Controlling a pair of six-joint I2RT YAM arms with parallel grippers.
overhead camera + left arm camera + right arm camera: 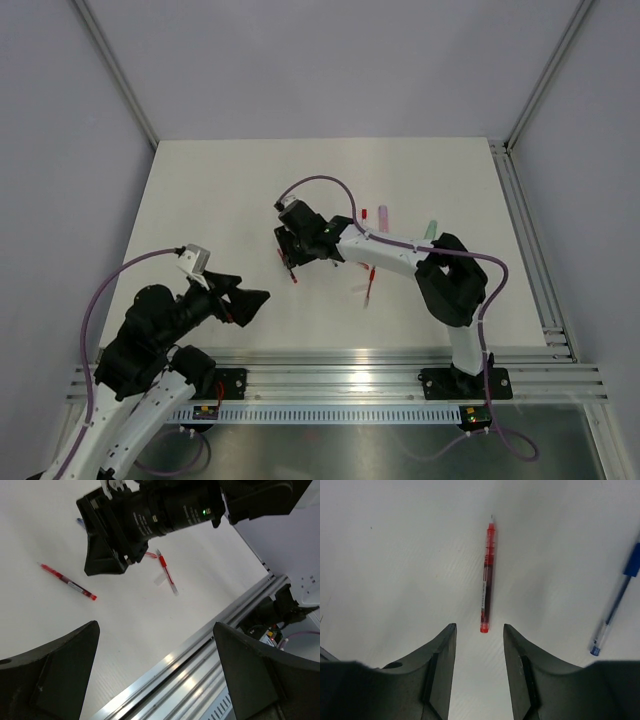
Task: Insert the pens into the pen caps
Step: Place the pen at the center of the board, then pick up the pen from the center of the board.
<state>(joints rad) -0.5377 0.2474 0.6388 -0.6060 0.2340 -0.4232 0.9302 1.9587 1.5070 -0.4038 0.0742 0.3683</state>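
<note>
"Looking for the thin red stick pen with the see-through plastic barrel, where's it at?"

"Flat on the matte white table, a bit left of middle, right under the right arm's nose. In the wrist view it runs straight away from the black two-finger right gripper, with its near end just at the mouth of the gap. The jaws are parted with nothing pinched between them, and as far as I can see they're not touching the pen."

"And the arm itself?"

"Base at the near right, elbow folded up above it, white forearm stretched leftward across the table, wrist tipped down at the pen. A thin blue stick pen with a clear barrel lies off to one side, well apart from the red one. Another red-and-clear stick pen lies near the forearm. Further back there's a thick pink pen, a thick green pen and what looks like a short red cap."

"Left side?"

"The black left gripper hangs over the near left of the table, by the ribbed aluminium rail. Its fingers are spread wide and holding nothing. That arm is hunched low over its base, aimed toward the right gripper."
</note>
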